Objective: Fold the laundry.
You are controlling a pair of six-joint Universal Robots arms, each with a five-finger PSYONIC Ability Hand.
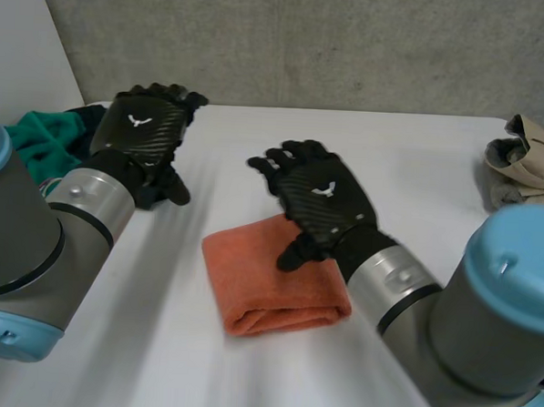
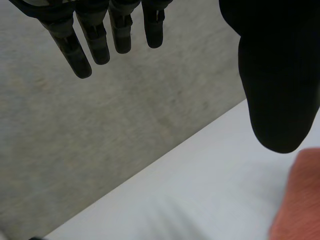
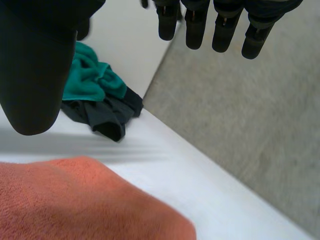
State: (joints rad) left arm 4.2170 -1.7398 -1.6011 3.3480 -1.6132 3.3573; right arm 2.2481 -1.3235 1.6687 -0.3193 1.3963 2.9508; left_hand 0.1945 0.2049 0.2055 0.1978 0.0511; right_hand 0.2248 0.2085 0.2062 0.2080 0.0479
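A folded orange towel (image 1: 273, 276) lies in the middle of the white table (image 1: 410, 174). My right hand (image 1: 320, 199) hovers over the towel's far right part, open with straight fingers (image 3: 195, 27) and holding nothing; the towel (image 3: 75, 200) lies below its palm. My left hand (image 1: 146, 129) is raised at the table's far left, apart from the towel, its fingers (image 2: 90, 42) straight and empty. A corner of the towel (image 2: 300, 200) lies beside its thumb.
A heap of teal and dark clothes (image 1: 47, 137) lies at the table's far left edge. A beige garment (image 1: 528, 162) is bunched at the far right. A grey wall stands behind the table.
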